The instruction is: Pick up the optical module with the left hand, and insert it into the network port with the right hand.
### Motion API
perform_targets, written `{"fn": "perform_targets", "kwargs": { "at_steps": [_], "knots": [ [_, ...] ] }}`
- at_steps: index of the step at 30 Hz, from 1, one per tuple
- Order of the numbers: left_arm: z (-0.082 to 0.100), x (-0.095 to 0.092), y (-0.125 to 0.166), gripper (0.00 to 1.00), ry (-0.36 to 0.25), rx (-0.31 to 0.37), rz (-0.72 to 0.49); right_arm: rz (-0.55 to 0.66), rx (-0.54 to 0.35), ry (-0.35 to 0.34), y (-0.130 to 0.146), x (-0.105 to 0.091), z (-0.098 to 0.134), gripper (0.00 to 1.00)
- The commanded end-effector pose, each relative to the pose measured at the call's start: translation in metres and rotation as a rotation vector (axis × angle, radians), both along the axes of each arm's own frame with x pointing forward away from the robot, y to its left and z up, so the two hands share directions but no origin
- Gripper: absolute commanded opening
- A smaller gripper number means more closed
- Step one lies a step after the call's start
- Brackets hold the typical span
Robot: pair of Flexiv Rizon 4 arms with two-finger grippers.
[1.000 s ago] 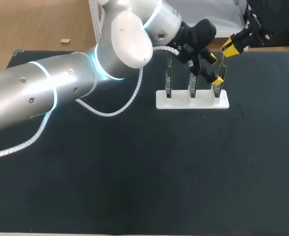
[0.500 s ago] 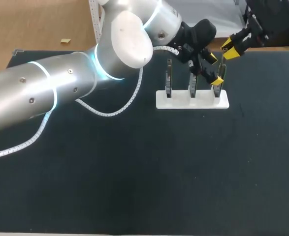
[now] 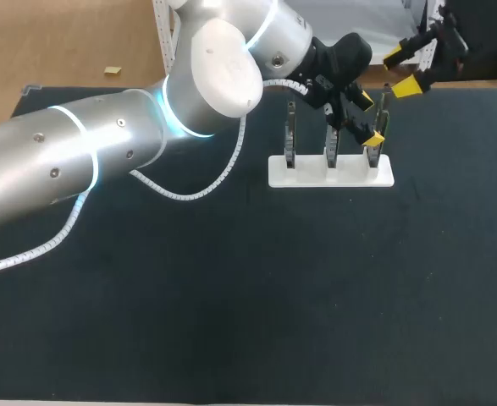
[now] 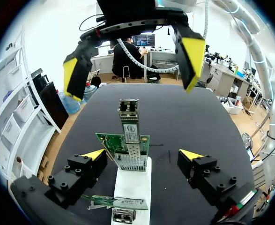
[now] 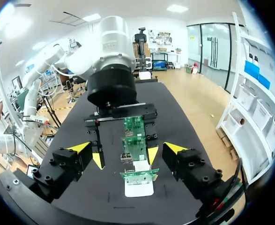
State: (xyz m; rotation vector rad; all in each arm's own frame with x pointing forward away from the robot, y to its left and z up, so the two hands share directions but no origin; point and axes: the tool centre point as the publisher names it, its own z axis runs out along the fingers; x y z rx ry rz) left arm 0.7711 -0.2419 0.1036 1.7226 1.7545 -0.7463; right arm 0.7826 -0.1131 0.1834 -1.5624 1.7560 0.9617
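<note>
The silver optical module [image 4: 129, 123] stands upright in the port cage of a green board [image 4: 137, 143] on the white stand [image 3: 331, 171]. It is the stand's right-hand board [image 3: 380, 127]. My left gripper [image 4: 142, 154] is open, one yellow tip on each side of that board, touching nothing. My right gripper [image 3: 400, 72] hangs open above and behind the module, clear of it; the left wrist view shows the right gripper [image 4: 132, 65] facing over the module's top. In the right wrist view the right gripper [image 5: 127, 148] is open, and the boards [image 5: 135, 140] line up ahead of it.
Two more upright boards [image 3: 290, 135] [image 3: 333, 139] stand on the same stand. My left arm [image 3: 104, 161] lies across the black mat [image 3: 273, 296] from the left, its white cable looping beside the stand.
My right gripper has opened, let go of the module and drawn up and back from it. The module stays in the board. The left arm has not moved.
</note>
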Motion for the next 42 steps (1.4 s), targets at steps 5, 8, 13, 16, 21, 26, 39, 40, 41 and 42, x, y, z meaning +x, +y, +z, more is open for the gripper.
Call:
{"fn": "perform_targets", "kwargs": {
  "at_steps": [5,8,13,16,21,26,39,40,41,42],
  "knots": [
    [0.0,0.003,-0.001,1.0,0.004,0.005,-0.002,0.006,0.018,-0.028,-0.002,0.007,0.011,0.0],
    [0.0,0.003,-0.001,1.0,0.004,0.005,-0.002,0.008,0.019,-0.033,0.0,0.008,0.012,0.0],
    [0.0,0.003,-0.001,1.0,0.004,0.005,-0.002,0.017,0.018,-0.035,0.004,0.007,0.011,0.0],
    [0.0,0.003,-0.001,1.0,0.004,0.005,-0.002,0.02,0.014,-0.034,0.006,0.007,0.008,0.0],
    [0.0,0.003,-0.001,1.0,0.004,0.005,-0.002,0.027,0.009,-0.028,0.008,0.005,0.005,0.0],
    [0.0,0.003,-0.001,1.0,0.004,0.005,-0.002,0.026,-0.002,-0.023,0.008,0.005,0.001,0.0],
    [0.0,0.003,-0.001,1.0,0.004,0.005,-0.002,0.024,-0.021,0.003,0.007,0.003,-0.012,0.0],
    [0.0,0.003,-0.001,1.0,0.004,0.005,-0.002,0.024,-0.021,0.007,0.007,0.003,-0.013,0.0],
    [0.0,0.003,-0.001,1.0,0.004,0.005,-0.002,0.024,-0.022,0.009,0.007,0.003,-0.014,0.0],
    [0.0,0.003,-0.001,1.0,0.004,0.005,-0.002,0.023,-0.022,0.011,0.007,0.002,-0.014,0.0]
  ]
}}
